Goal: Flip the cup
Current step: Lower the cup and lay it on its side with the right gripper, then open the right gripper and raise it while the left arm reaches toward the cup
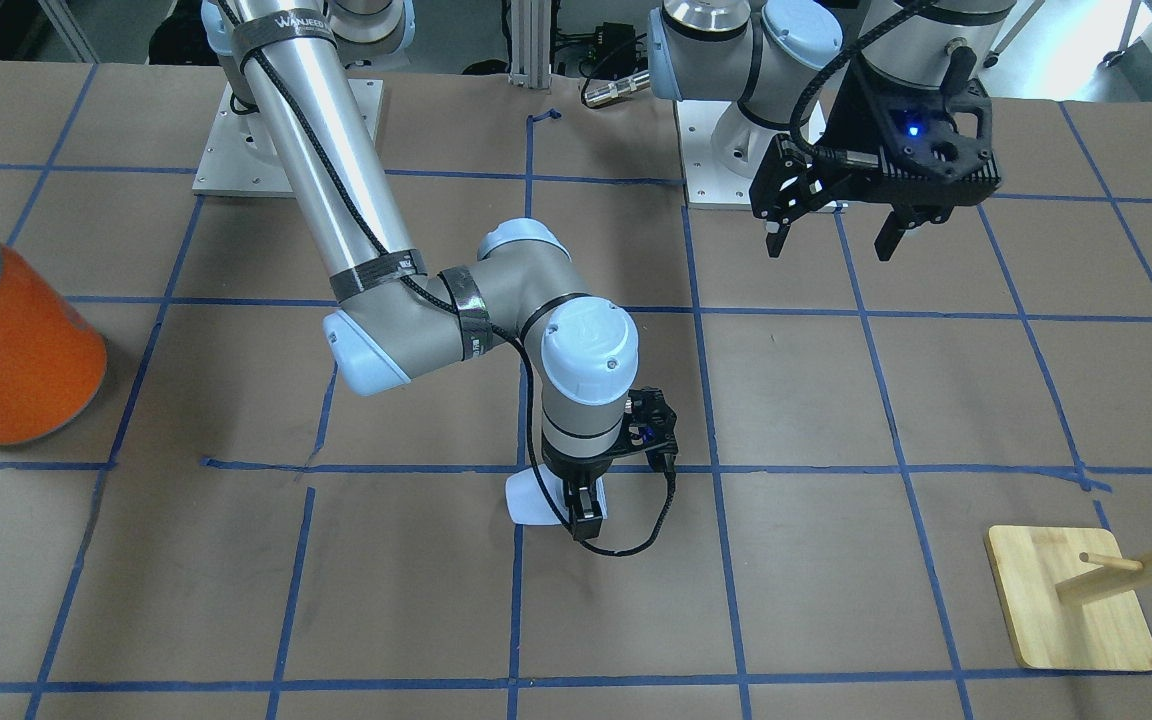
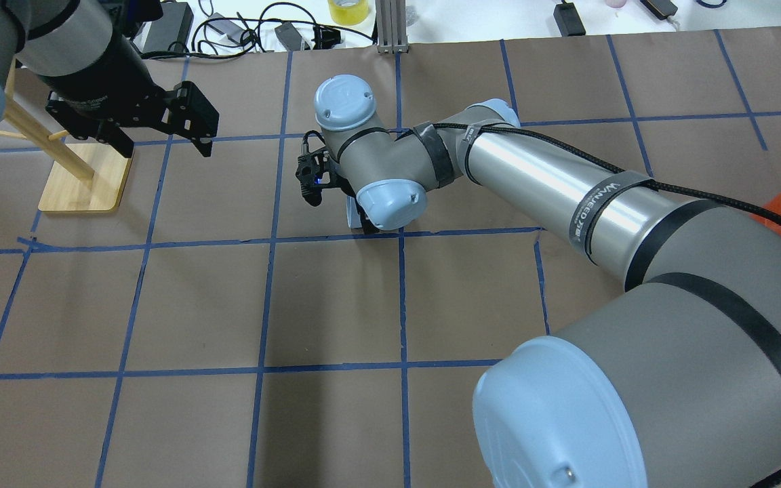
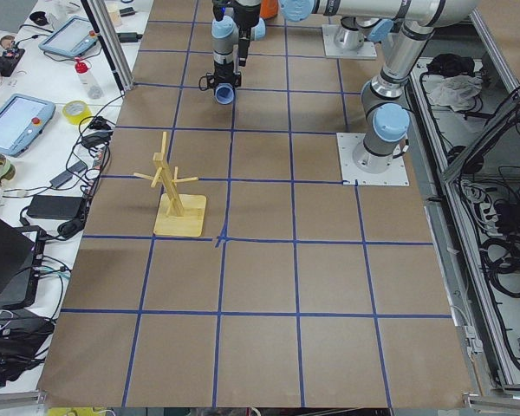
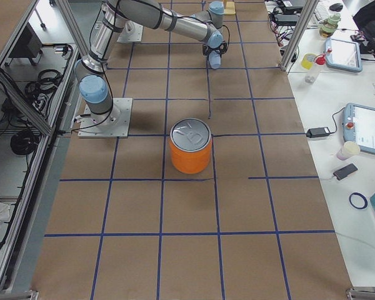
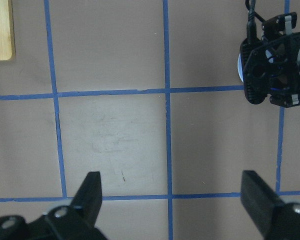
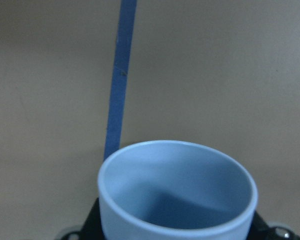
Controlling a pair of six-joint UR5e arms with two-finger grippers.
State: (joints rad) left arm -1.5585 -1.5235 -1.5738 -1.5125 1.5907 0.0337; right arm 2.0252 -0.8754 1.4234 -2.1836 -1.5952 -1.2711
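exterior front-facing view: right pincer (image 1: 584, 510) is opening around the pale blue cup (image 1: 533, 498), low at the worktop (image 1: 836, 400) beside a crossing of blue tape lines (image 1: 786, 469). the cup's open mouth faces the right wrist camera. left pincer (image 1: 829, 240) hangs spread wide and empty, well apart.

Bright, even light falls from above on the table (image 1: 836, 600). Shadows are soft. The right arm (image 2: 533, 163) shines with glare. Up close, the cup (image 6: 190, 190) looks dim and fuzzy.
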